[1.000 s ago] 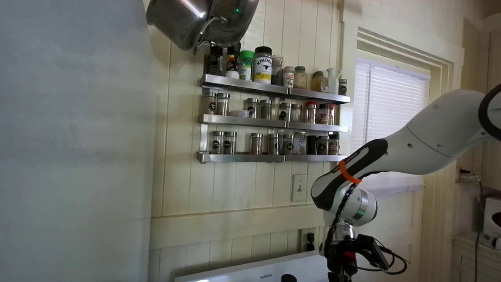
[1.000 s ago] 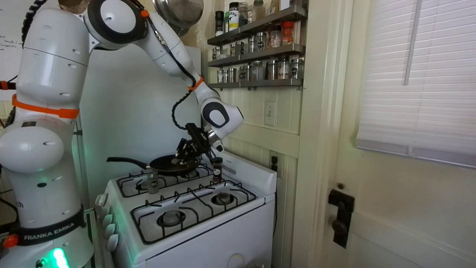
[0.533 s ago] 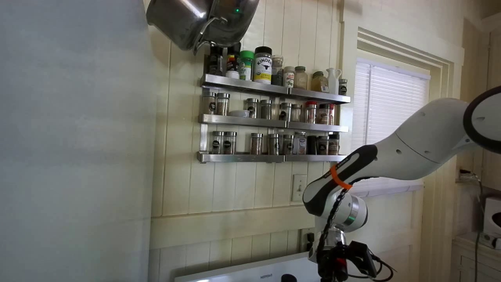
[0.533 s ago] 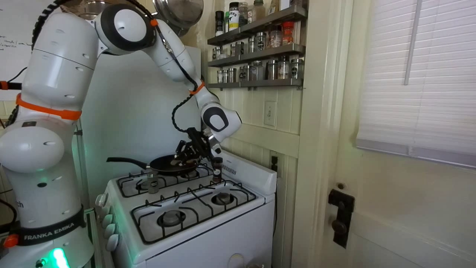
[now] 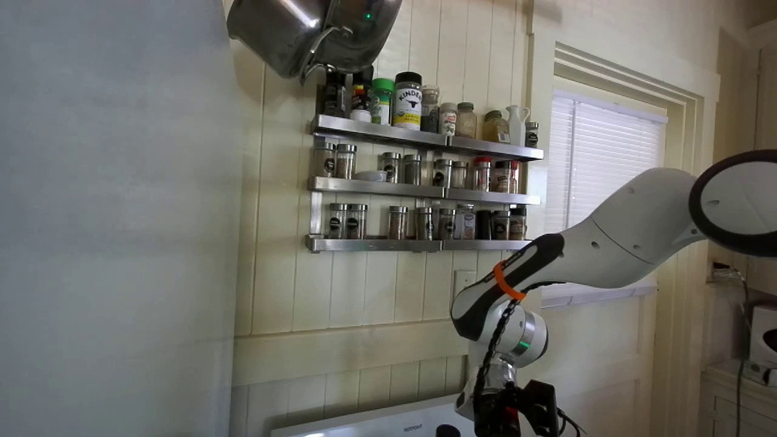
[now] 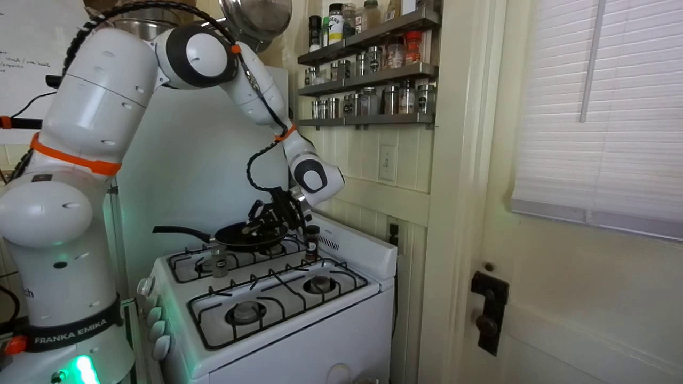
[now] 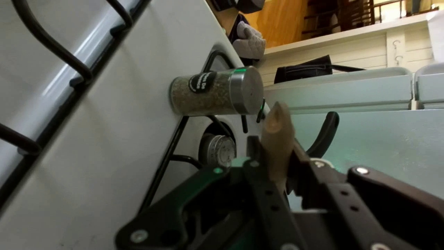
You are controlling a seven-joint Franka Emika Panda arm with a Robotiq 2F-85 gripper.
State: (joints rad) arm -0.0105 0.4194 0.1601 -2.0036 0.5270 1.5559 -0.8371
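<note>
Pinching a wooden utensil (image 7: pixel 277 128) right now, between the fingers (image 7: pixel 258 184) of the gripper (image 7: pixel 276 156), clamped on the wood from both sides. Looking settled on the grasp: done, by all appearances. Judging from an exterior view, held at or above the frying pan (image 6: pixel 228 237) too; whether in contact with it, impossible to tell. Letting go: not yet done. Beyond that, hard to judge how much work is left.

And now to the wood itself: pale brown, a touch blurred, narrowing to a blunt tip with a lighter oval patch just below. Poking out past the fingertips in the wrist view, nearly in line with the grip. Hidden lower down, so no calling it spoon or spatula.

Looking outward: near the tip, a glass herb jar (image 7: pixel 215 93) with a silver lid, packed with speckled dried herbs, bearing a round black label partly legible as "De Provence". Near the jar, a burner (image 7: pixel 222 151); on the opposite side of the tip, the pan's black handle (image 7: pixel 325 133).

Over to an exterior view: a dark-capped spice bottle (image 6: pixel 312 245) toward the back of the white stove (image 6: pixel 299 336), marked HOTPOINT on its back panel. Farther off, steel shelves (image 5: pixel 376 244) lined with spice jars (image 5: pixel 397 223), shiny steel pots (image 5: pixel 276 36) hanging higher up, and a white window blind (image 6: pixel 560 133) beyond the door frame (image 6: pixel 464 213).
</note>
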